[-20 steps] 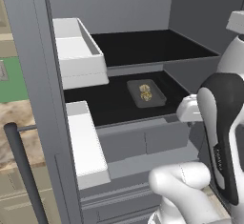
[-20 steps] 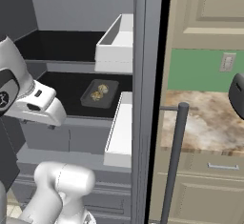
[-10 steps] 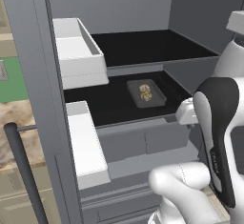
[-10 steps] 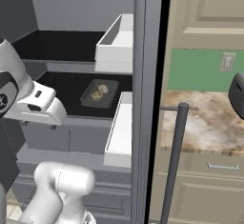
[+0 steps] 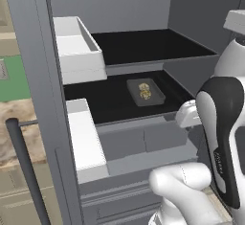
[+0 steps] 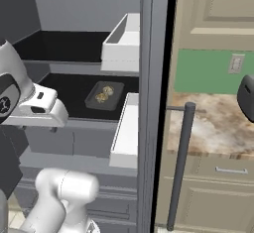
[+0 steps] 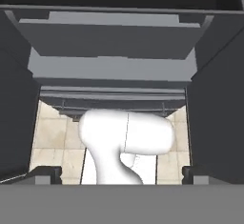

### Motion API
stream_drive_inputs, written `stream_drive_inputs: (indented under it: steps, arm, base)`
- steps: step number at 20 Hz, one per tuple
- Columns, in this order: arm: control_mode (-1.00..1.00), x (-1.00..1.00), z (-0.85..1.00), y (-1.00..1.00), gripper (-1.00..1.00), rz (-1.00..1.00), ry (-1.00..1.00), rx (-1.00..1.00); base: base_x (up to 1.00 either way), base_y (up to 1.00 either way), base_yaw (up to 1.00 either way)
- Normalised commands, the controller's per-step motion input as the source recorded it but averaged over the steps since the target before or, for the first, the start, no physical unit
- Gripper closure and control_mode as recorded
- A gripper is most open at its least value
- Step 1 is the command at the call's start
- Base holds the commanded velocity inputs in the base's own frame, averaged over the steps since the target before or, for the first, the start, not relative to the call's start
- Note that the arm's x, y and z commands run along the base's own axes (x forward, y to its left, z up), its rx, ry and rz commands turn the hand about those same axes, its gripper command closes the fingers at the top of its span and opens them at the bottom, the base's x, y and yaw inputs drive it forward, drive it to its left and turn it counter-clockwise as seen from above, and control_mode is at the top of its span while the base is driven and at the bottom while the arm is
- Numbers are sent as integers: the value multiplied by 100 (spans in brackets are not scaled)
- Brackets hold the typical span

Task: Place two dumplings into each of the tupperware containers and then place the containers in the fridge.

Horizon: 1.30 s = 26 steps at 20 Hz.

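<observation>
Fridge [image 5: 33, 75] open; container [image 5: 146, 92] with dumplings [image 5: 144, 91] on its lower black shelf; pincer [image 7: 122, 174] spread open, holding nothing

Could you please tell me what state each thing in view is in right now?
fridge: door open, black shelves exposed.
tupperware container: resting flat on the lower black shelf, lidless, not held.
dumplings: two, lying inside that container.
upper door bin: looks empty.
lower door bin: top face white; contents cannot be told.
grey drawers: closed.
gripper: open, holding nothing, pointing down in front of the drawers.
</observation>
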Motion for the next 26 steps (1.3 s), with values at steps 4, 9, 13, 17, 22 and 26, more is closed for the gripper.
stream_drive_inputs:
  steps: [4,9,13,17,22,26]
  arm:
    - [100,0,0,0,-100,0,0,0]
    - [100,0,0,0,-100,0,0,0]
    - [100,0,0,0,-100,0,0,0]
    - [100,0,0,0,-100,0,0,0]
    - [100,0,0,0,-100,0,0,0]
    - [100,0,0,0,-100,0,0,0]
  base:
    - [-100,-17,0]
    - [-100,-17,-10]
    - [-100,1,-54]
    - [-97,23,-82]
    - [-57,11,-92]
    - [-8,0,-84]
